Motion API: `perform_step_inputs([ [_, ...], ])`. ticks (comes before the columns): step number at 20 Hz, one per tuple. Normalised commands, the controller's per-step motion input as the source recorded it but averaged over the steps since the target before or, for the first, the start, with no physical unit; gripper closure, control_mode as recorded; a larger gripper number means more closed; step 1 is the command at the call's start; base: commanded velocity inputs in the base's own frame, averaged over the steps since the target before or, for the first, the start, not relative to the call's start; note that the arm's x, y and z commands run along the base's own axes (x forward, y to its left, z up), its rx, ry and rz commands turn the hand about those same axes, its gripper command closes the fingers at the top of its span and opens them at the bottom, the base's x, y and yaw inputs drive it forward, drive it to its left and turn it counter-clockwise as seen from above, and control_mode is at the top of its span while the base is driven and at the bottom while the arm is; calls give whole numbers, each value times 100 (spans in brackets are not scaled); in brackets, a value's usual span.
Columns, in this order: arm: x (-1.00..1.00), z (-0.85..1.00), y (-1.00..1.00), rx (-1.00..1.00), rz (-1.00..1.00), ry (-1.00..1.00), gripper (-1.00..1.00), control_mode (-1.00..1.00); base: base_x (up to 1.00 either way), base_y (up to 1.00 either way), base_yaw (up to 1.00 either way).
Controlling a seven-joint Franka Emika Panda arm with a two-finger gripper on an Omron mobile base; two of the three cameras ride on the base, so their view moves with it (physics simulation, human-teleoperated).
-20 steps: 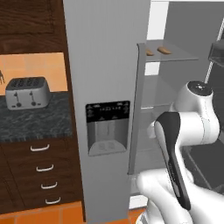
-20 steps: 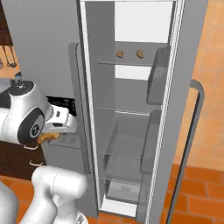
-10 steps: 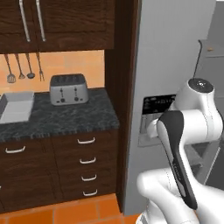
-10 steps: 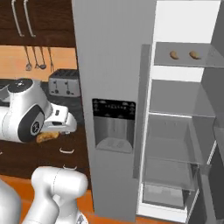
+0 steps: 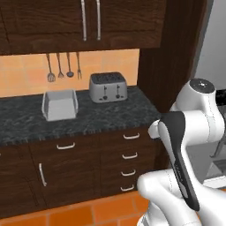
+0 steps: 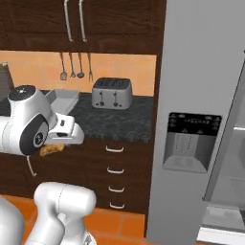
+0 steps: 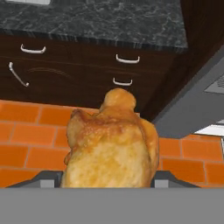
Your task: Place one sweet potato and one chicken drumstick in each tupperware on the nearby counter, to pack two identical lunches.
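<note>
Gripping drumstick, well off counter edge

Chicken drumstick: golden-brown, roasted, glossy skin, narrow knob end pointed away from the hand camera; seen held above the orange tile floor, in front of the drawers; in the right base view it is glimpsed as a small orange-brown piece beneath the white wrist. Tupperware: one shallow rectangular pale-grey tray with flared walls, set upright on the counter, left of the toaster and apart from it, under the hanging utensils; its inside is seen bare. Counter: long black-grey speckled stone top, laid over dark brown drawers fitted with curved white handles, backed by an orange tiled wall
</note>
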Motion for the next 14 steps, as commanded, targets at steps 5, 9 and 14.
perform_step_inputs([
  [5,0,0,0,0,0,0,100,100,30,100,0],
  [9,0,0,0,0,0,0,100,100,99,100,0],
  [14,0,0,0,0,0,0,100,100,77,69,-1],
])
